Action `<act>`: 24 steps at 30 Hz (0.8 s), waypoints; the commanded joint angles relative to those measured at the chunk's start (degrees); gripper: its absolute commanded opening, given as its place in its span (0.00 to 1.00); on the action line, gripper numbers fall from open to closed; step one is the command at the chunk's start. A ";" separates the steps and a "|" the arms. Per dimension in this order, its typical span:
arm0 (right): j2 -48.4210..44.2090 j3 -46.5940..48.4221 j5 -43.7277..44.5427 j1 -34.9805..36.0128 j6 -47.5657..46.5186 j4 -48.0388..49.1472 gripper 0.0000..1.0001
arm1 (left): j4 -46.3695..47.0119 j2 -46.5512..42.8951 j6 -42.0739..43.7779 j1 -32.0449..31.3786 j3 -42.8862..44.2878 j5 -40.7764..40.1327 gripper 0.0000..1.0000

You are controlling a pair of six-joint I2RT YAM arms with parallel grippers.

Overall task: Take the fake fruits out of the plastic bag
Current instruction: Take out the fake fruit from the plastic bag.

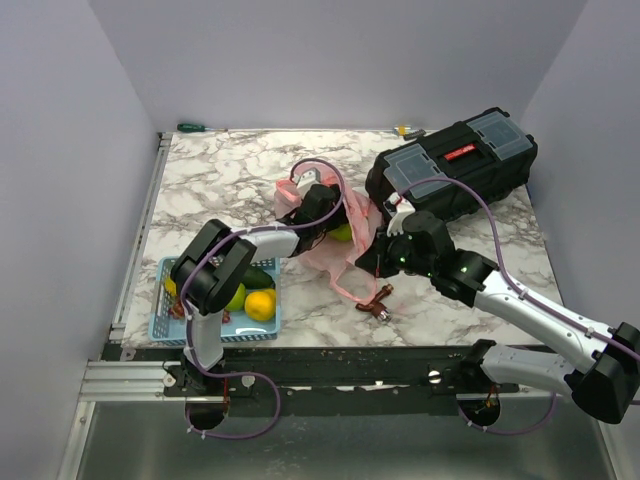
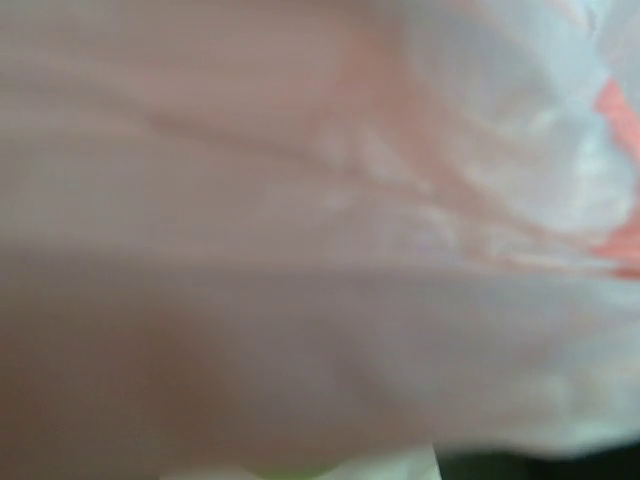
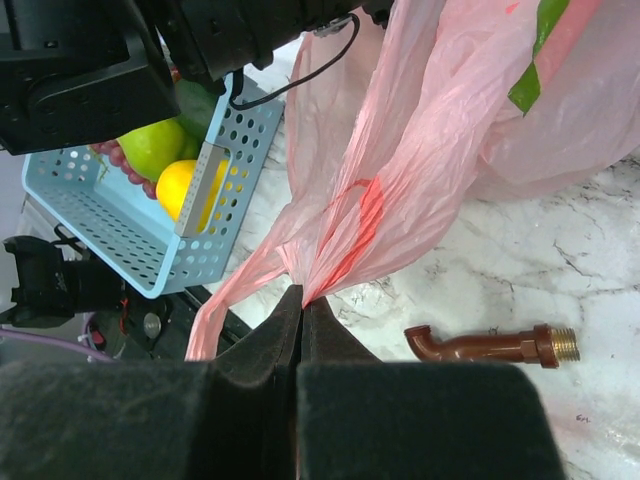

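On the marble table (image 1: 230, 170), the black toolbox (image 1: 450, 170) bears a red label (image 1: 462, 153) too small to read. Beside it the right gripper (image 3: 302, 300) is pinched tight on the pink plastic bag (image 3: 400, 170). The left gripper (image 1: 320, 212) reaches into that bag, and I cannot tell how its jaws stand. A green fake fruit (image 1: 342, 232) lies inside.

High rear overview, wrist views close-up — all share plastic bag (image 3: 400, 180)

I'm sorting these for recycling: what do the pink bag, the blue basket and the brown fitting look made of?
Bag: thin translucent plastic film, crinkled. Basket: rigid matte plastic, moulded with holes. Fitting: probably glossy brown plastic with a brass-coloured threaded end; maybe painted metal.
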 commanded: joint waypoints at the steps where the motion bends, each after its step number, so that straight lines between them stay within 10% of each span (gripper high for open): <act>1: -0.85 2.35 -0.11 0.30 0.11 -2.71 0.01 | -2.32 0.67 0.90 -1.31 0.57 -2.98 0.72; 9: -0.71 2.36 -0.15 0.29 0.18 -2.62 0.01 | -7.96 -0.20 8.03 -1.75 3.00 -2.21 0.44; 24: -1.75 -0.64 0.65 0.30 0.47 -0.87 0.01 | -12.46 -23.90 20.09 0.00 -9.23 11.61 0.30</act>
